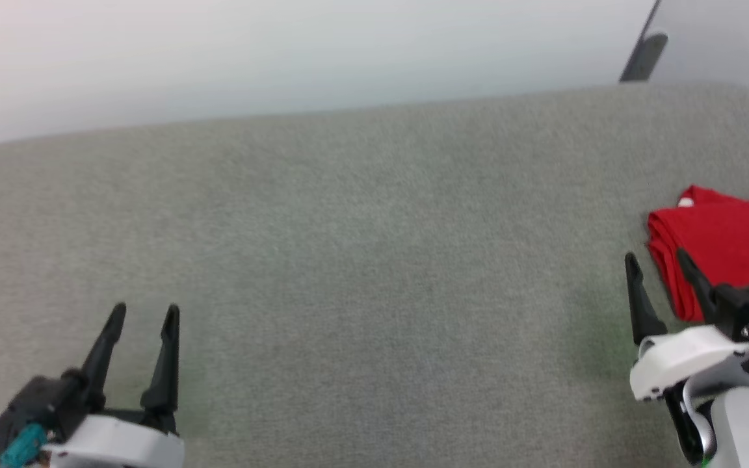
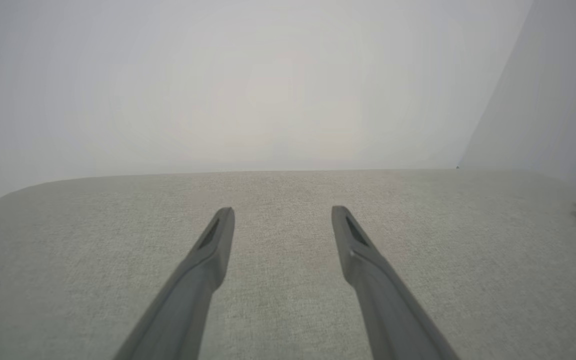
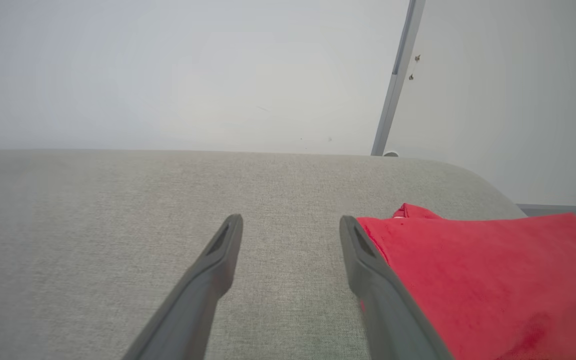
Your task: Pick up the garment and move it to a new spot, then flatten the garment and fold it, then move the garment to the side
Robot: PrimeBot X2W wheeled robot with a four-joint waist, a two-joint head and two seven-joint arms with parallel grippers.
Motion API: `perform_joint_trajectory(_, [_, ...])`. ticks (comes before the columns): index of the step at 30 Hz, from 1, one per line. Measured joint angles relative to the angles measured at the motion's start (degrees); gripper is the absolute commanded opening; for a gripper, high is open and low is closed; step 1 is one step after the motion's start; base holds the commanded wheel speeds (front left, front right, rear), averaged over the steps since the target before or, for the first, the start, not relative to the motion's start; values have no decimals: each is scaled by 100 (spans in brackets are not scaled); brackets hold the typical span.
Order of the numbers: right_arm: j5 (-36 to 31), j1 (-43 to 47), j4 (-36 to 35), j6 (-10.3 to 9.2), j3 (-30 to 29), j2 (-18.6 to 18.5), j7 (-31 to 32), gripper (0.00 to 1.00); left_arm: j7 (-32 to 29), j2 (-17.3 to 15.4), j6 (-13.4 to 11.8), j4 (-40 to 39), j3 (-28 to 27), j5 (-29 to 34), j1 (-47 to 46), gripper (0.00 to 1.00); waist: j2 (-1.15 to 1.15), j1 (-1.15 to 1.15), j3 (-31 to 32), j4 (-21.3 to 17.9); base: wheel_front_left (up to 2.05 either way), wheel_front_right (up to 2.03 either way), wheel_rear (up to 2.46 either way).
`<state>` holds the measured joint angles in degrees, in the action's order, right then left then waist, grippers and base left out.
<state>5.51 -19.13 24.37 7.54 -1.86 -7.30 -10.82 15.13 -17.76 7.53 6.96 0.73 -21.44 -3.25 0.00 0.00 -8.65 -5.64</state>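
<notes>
Now, closest to you at about 7 o'clock in the head view, your left gripper (image 1: 145,310) hovers over the grey fabric surface (image 1: 374,260). Its two dark fingers are spread wide with nothing between them. Across at about 4 o'clock, your right gripper (image 1: 657,257) is just as wide open and also empty. Its outer finger lies along the near left edge of the garment (image 1: 732,250); you cannot tell from the wrist view whether it touches the cloth or sits just above it. The garment rests at 3 o'clock, by the right end of the surface, folded into a compact red stack with a sliver of white at its far corner. Beyond it, at about 1 o'clock, a dark post (image 1: 641,58) stands before the pale wall (image 1: 283,58).

By the look of it you are at the last step: the garment is folded and set to the side, and neither gripper holds it. What remains is clearing both arms. Lift the right one straight up before you pull back, so the finger does not snag the folded edge and drag the layers open.
</notes>
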Motion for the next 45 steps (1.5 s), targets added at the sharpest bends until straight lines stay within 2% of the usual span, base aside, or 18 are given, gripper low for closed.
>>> perform_joint_trajectory(7, [419,529,-367,0,58,-163,-8,100,0,140,1,-85,-232,41,449,100,0,0,495,189,0,0,0])
perform_joint_trajectory(15, [675,1066,-948,0,-94,-283,25,100,0,355,1,-539,-488,137,1009,100,0,0,826,213,0,0,0])
perform_joint_trajectory(20, [738,1356,-1361,0,-162,-266,92,100,0,492,1,-690,-656,152,1278,100,0,0,850,190,0,0,0])
perform_joint_trajectory(30, [738,1775,-2116,0,-376,-35,261,100,0,557,1,-1035,-903,125,1658,100,0,0,747,222,0,0,0])
perform_joint_trajectory(45, [653,1856,-2383,0,-369,166,328,100,0,556,1,-1013,-906,111,1642,100,0,0,719,238,0,0,0])
